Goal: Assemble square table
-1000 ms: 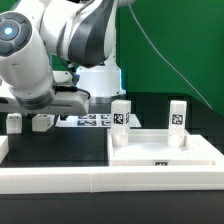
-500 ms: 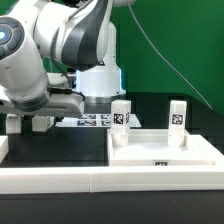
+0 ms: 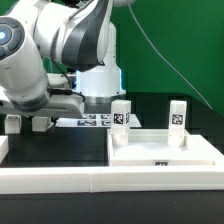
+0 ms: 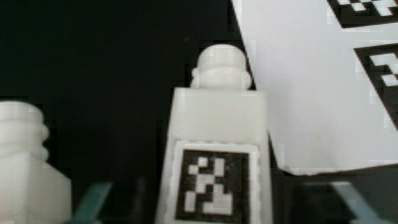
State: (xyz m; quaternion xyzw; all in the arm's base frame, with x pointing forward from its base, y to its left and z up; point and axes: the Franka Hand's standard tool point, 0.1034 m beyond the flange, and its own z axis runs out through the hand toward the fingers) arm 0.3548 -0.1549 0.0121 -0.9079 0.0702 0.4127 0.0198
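Observation:
In the wrist view a white leg point(image 4: 217, 140) lies on the black surface, its tag facing the camera and its knobbed tip pointing away. My gripper point(image 4: 222, 205) is open astride this leg, with a dark gap between the leg and each of the fingertips point(image 4: 93, 202). A second leg point(image 4: 25, 150) lies beside it. In the exterior view my gripper point(image 3: 25, 124) is low at the left and the ends of both these legs show beneath it. The square tabletop point(image 3: 165, 152) lies at the right front with two legs point(image 3: 121, 115) point(image 3: 177, 114) standing upright on it.
The marker board point(image 3: 95, 121) point(image 4: 329, 70) lies flat just past the leg I straddle. A long white rail point(image 3: 90, 181) edges the front of the black work surface. The arm's base point(image 3: 98, 85) stands behind the marker board.
My hand has sunk a little toward the surface at the exterior view's left. The fingers have drawn closer together round the lying leg.

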